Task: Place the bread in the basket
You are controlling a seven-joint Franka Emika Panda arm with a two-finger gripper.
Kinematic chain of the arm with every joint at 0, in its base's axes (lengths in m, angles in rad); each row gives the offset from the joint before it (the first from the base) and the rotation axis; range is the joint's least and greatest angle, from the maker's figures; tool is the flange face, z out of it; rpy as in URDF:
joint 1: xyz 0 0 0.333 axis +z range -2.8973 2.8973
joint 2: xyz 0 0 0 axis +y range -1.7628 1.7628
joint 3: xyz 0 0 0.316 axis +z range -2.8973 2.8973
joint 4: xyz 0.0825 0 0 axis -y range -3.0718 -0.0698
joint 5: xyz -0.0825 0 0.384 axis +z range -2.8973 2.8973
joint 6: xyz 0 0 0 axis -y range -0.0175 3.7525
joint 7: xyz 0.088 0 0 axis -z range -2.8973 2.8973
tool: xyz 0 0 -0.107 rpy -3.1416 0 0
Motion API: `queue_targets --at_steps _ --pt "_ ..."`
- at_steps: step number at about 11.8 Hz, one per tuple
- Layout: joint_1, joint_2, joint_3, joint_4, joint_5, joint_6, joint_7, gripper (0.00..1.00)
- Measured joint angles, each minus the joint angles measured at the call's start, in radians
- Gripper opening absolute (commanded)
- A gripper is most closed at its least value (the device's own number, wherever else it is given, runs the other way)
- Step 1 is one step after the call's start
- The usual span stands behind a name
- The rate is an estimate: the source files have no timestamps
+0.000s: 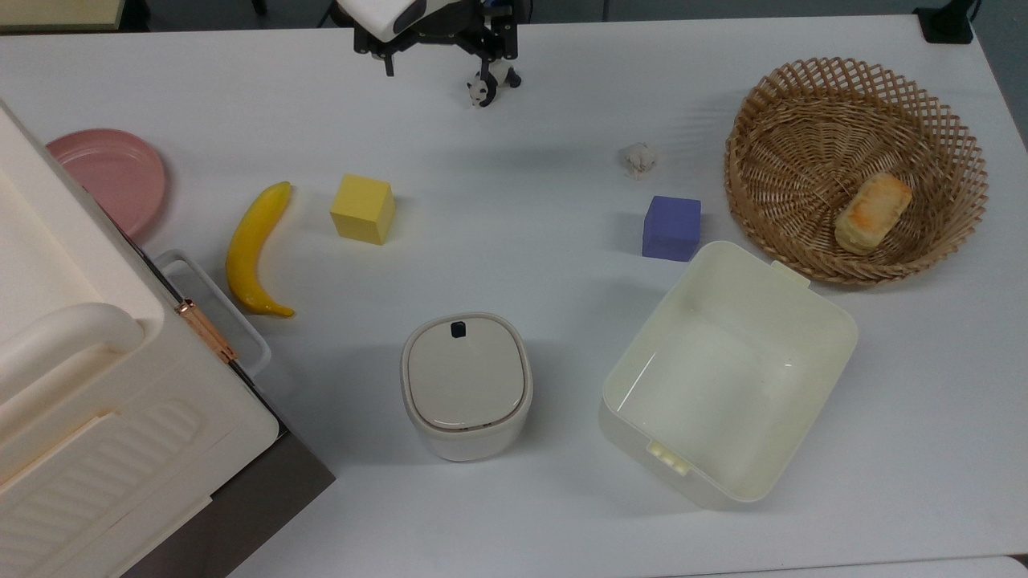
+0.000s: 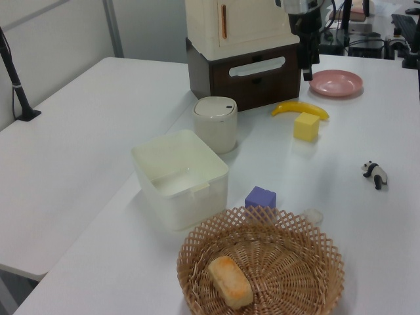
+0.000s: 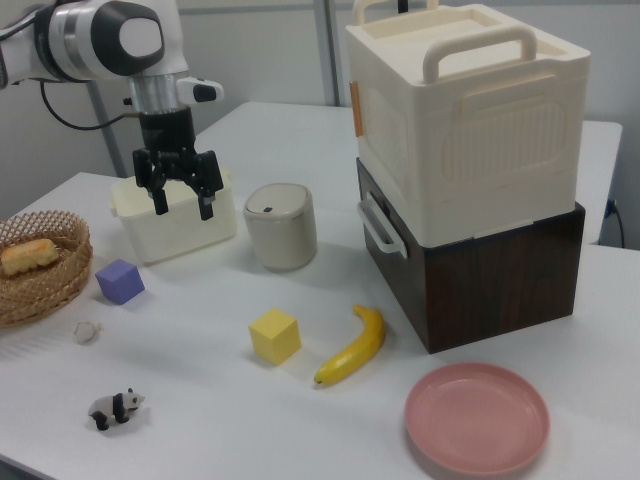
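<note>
Bread [image 1: 872,212]: lying inside the basket [image 1: 923,104], on the woven floor, tilted, glazed top up. In the left view it rests in the basket's near-left part; in the right view it shows above the rim at the right view's far left.

Basket: upright on the table [image 1: 562,160], at the top view's right. Its rim sits just beside the tub [image 1: 819,321], without clear contact.

Gripper [image 3: 180,205]: raised above the table, pointing down, jaws spread with nothing between them. In the top view it hangs at the upper edge, partly over the panda [image 1: 486,84], well apart from the basket.

Other items on the table:
- Purple cube [image 1: 671,228], just beside the tub's corner, between tub and paper ball [image 1: 640,159].
- Yellow cube [image 1: 363,209], near the banana [image 1: 255,247], not touching.
- Lidded bin [image 1: 466,385], upright, lid closed, between the tub and the cabinet [image 3: 480,265].
- Pink plate [image 1: 112,177], beside the cream case [image 3: 465,110], which is stacked on the dark cabinet.
- 1 panda figure, standing, well apart from the cubes.
</note>
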Motion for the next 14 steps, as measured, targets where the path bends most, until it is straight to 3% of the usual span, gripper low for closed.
queue_targets --at_steps 5,10,14 --pt "-0.058 -0.044 0.001 -0.013 0.003 0.043 -0.104 1.0" --pt "-0.064 -0.059 0.001 -0.025 0.003 0.046 -0.121 1.0" --pt "-0.065 -0.085 -0.046 -0.025 0.04 0.059 -0.14 1.0"
